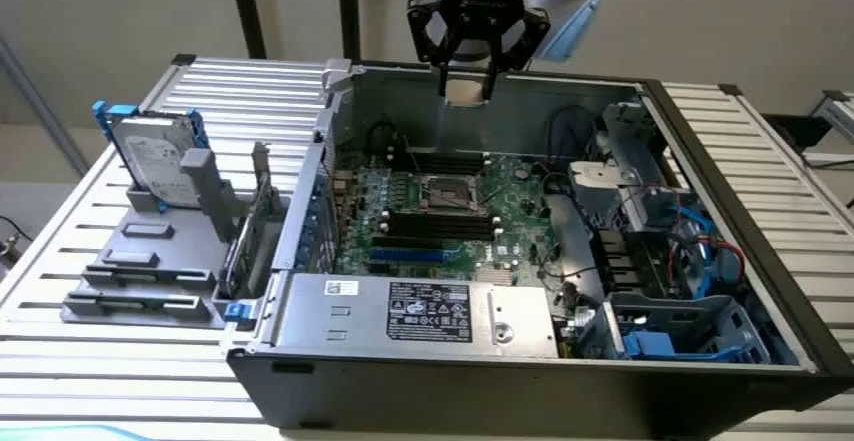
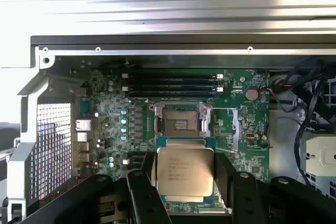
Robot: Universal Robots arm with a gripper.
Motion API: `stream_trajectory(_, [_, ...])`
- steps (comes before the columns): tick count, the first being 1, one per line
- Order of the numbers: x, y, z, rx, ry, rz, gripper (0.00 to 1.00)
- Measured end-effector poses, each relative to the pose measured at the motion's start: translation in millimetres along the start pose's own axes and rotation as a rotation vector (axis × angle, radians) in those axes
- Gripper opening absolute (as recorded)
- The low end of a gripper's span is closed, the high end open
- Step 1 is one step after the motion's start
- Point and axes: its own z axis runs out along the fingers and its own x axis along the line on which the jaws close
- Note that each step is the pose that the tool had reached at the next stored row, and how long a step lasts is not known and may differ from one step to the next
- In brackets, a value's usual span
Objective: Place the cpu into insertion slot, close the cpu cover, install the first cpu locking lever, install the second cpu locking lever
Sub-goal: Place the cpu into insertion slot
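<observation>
Hand (image 1: 466, 86) grips one cpu (image 2: 185, 172).

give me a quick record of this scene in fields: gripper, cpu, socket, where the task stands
gripper: closed on the cpu, above the open computer case
cpu: held between the fingers by two opposite edges, in the air, metal face toward the wrist camera
insertion slot: empty and uncovered, on the green motherboard
task state: cpu not yet in the slot
</observation>
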Motion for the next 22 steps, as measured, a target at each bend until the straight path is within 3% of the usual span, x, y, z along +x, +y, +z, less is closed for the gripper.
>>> stream_trajectory(17, [0.0,0.5,-0.8,0.0004,0.0002,0.0,0.54])
stream_trajectory(22, [0.3,10.3,6.2,0.0069,-0.0003,0.0,0.54])
